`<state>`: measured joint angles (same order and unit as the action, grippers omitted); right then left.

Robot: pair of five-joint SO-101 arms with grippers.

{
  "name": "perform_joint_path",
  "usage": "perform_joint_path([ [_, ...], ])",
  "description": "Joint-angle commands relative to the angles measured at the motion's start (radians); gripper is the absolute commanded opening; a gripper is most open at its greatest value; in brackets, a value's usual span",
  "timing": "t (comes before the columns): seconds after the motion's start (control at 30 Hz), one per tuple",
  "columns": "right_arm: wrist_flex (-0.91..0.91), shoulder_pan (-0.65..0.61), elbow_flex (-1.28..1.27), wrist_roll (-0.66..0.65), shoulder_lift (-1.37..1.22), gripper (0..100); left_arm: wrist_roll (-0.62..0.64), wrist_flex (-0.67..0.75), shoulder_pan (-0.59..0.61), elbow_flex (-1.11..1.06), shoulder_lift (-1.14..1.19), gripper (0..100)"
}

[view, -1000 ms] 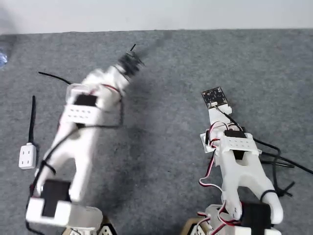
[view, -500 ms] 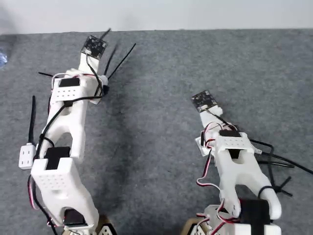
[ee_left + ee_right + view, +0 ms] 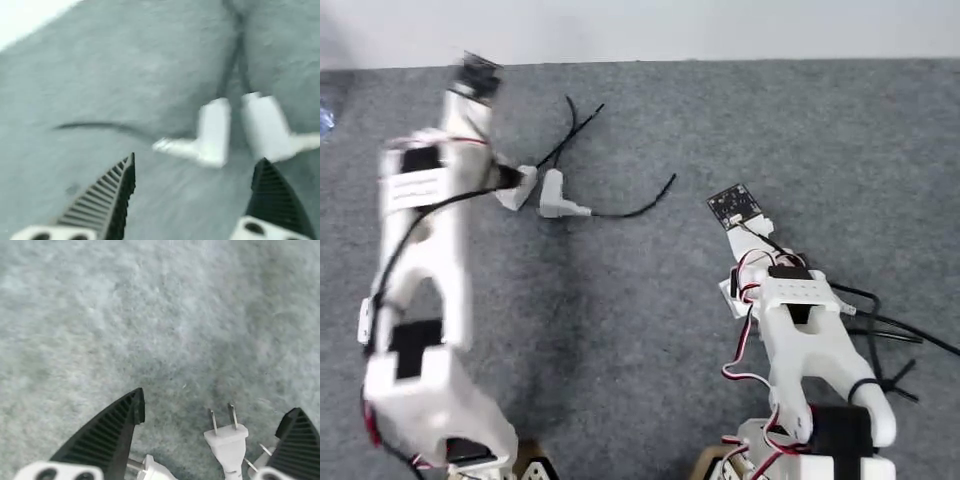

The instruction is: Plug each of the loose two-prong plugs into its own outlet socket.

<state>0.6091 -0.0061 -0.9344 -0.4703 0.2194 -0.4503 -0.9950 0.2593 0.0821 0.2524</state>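
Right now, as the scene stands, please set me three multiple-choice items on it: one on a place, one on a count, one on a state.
1. Where do the two white pieces with black cords lie?
A. on the mat, next to the left arm
B. on top of the right arm
C. inside a box

2. How many prongs has the plug seen between the fingers of the right tool?
A. one
B. two
C. three

3. How is the left tool?
A. shut on a plug
B. shut, empty
C. open, empty

Answers:
1 A: the high view shows both pieces on the grey mat, close to the left arm.
2 B: the right wrist view shows two metal prongs on its white body.
3 C: the left wrist view shows its fingers wide apart with bare mat between them.
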Motion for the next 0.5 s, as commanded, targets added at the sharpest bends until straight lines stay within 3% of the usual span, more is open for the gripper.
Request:
perform_joint_path([
  [0.0, -0.021, -0.012, 0.026, -0.012, 0.004, 40.1, -0.176, -0.198, 0.147, -0.002, -0.253, 35],
  [0.27, -0.021, -0.012, 0.023, -0.012, 0.004, 40.1, -0.470, -0.282, 0.506, -0.262, -0.439, 35],
  [0.47, -0.019, -0.015, 0.021, -0.012, 0.004, 40.1, -0.480, -0.235, 0.657, -0.541, -0.509, 35],
])
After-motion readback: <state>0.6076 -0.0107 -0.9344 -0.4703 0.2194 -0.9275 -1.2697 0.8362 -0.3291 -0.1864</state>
